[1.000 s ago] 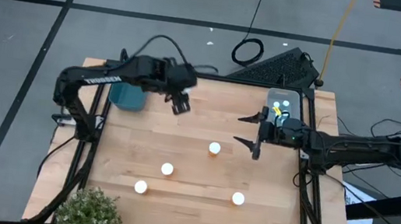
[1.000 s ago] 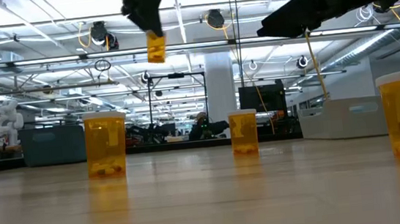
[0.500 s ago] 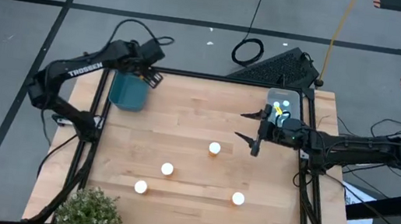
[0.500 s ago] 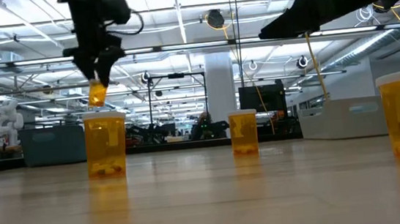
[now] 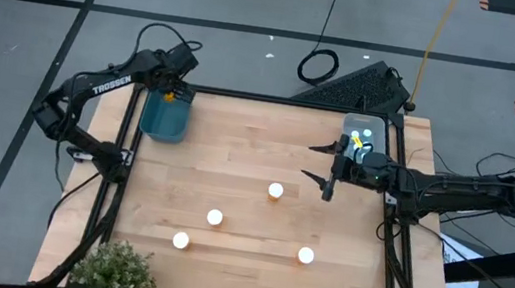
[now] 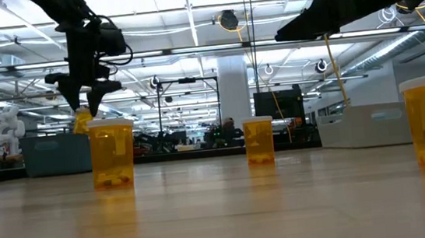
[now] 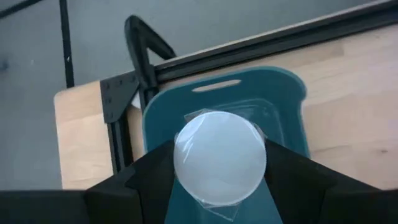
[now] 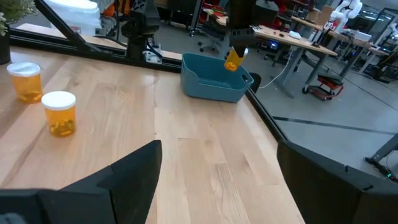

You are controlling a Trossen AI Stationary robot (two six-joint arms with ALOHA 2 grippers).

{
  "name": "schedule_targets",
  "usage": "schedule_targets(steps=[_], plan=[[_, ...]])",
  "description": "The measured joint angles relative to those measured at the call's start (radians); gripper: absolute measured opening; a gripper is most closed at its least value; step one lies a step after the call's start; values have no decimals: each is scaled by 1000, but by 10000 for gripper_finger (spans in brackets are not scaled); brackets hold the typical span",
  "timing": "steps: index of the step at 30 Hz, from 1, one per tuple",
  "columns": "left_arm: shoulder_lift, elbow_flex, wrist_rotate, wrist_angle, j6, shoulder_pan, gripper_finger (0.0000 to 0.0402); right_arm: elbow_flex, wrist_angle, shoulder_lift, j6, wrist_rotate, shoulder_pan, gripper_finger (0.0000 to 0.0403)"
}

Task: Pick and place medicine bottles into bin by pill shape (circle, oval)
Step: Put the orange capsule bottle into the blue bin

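We find the left pincer (image 5: pixel 173 94) clamped on an orange bottle (image 7: pixel 220 158) over the teal bin (image 5: pixel 164 121), table's 10 o'clock. Right pincer (image 5: pixel 319 166) apart, 2 o'clock.

Wooden table (image 5: pixel 248 213): four capped bottles (image 5: pixel 215 218), teal bin (image 5: pixel 164 121), grey bin (image 5: pixel 365 132), plant (image 5: pixel 115 274).

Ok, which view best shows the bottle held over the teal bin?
The left wrist view: the bottle sits capped between the left end effector fingers, directly above the teal bin. High and right wrist views show it small; low view shows the teal bin at the left.
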Motion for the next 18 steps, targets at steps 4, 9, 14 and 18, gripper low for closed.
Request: schedule_targets(steps=[4, 9, 14, 18], plan=[[-1, 27, 15, -4, -67, -53, 230, 0, 0, 0, -1, 0, 0, 313], [-1, 96, -30, 17, -202, -162, 230, 0, 0, 0, -6, 0, 0, 313], [8, 105, -86, 81, -360, -233, 230, 0, 0, 0, -8, -2, 0, 313], [59, 103, -124, 141, -448, -250, 230, 0, 0, 0, -63, -2, 0, 313]])
